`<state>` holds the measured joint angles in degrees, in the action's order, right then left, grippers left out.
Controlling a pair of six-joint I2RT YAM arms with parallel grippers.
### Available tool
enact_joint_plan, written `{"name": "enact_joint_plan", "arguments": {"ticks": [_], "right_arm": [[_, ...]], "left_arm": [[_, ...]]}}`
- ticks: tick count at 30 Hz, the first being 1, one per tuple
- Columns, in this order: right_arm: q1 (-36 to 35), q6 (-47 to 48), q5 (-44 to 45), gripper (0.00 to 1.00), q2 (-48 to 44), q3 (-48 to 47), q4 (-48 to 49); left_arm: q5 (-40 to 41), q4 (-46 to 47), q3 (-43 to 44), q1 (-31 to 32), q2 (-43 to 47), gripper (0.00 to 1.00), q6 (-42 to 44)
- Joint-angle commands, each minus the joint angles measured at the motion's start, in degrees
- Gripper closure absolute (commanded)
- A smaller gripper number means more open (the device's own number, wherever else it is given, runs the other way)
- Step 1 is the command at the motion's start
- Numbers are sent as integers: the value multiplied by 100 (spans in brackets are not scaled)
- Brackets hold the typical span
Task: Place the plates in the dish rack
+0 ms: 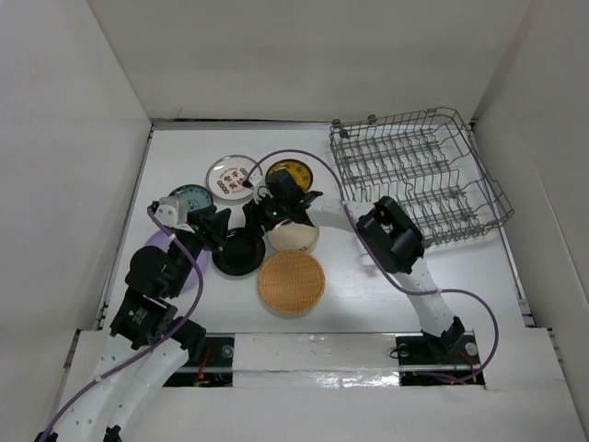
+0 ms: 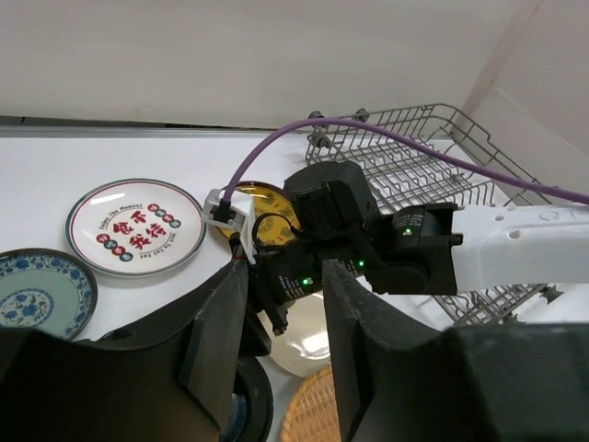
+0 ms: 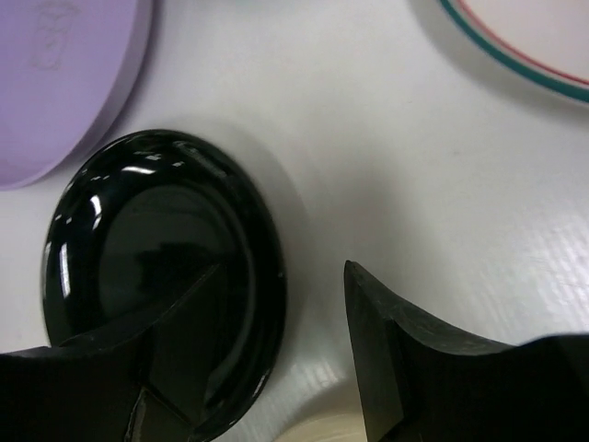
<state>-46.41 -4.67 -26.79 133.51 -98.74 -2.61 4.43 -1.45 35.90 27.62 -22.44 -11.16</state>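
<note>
Top external view: the dish rack (image 1: 419, 175) stands at 2 o'clock on the counter (image 1: 368, 295), close to the right wall. The plates lie outside it, grouped from centre towards 10 o'clock.

- White plate with red marks (image 1: 233, 177) is at 11 o'clock in the group, with the yellow patterned plate (image 1: 293, 171) just beside it at 12 o'clock.
- Teal patterned plate (image 1: 191, 196) is at 10 o'clock.
- Black plate (image 1: 241, 256) sits mid-group, with the cream-lined dish (image 1: 296, 238) at its 3 o'clock.
- Orange-tan woven plate (image 1: 292, 283) is at 6 o'clock.
- Lavender plate (image 3: 64, 83) is at 9 o'clock, largely covered by the left arm.

Right gripper (image 1: 271, 214) reaches across from the rack side and hangs above the black plate's 1 o'clock edge. In the right wrist view its jaws stand wide, one finger over the plate's inside and the other beyond the rim. Contact cannot be confirmed.

Left gripper (image 1: 218, 230) hovers high above the black plate's 10 o'clock edge. In the left wrist view its jaws show a narrow gap with nothing visibly clamped between them. The right gripper shows through that gap.
</note>
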Motion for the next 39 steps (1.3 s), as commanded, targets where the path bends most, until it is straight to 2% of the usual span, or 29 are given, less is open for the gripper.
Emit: {"name": "enact_joint_plan", "arguments": {"ticks": [1,4,5,8,13,14,18,20,22,28,35,38,39], "right_arm": [[45,-52,-757,39,-185,223,129],[106,-201,-1196,41,-168,267,156],[106,-262,-1545,43,-150,250,191],[158,-342,-1882,49,-62,136,191],[212,-570,-1953,75,-18,92,200],[264,-579,-1962,83,-53,83,200],[264,-702,-1918,96,-194,135,445],[264,-755,-2006,99,-281,109,542],[264,-808,-1989,100,-369,109,604],[317,-1501,-2006,100,-949,487,1631],[431,-2143,-1278,100,-1345,768,2746],[554,-2450,-900,100,-1512,1022,3204],[607,-2547,-803,100,-1599,1145,3362]], "left_arm": [[-161,216,49,-28,-121,64,26],[-109,277,40,-28,-94,59,35],[-91,260,40,-28,-120,58,35],[-179,216,66,-28,-121,54,43],[-12,233,40,-28,-33,46,52],[-29,190,49,-28,-24,42,35],[49,268,22,-28,81,33,35],[41,242,22,-28,64,33,35],[-47,207,40,-28,73,32,26],[-46,207,40,-28,152,29,26],[-91,207,40,-28,222,23,17],[-135,251,23,-28,318,11,17],[-100,268,22,-28,336,1,17]]}}
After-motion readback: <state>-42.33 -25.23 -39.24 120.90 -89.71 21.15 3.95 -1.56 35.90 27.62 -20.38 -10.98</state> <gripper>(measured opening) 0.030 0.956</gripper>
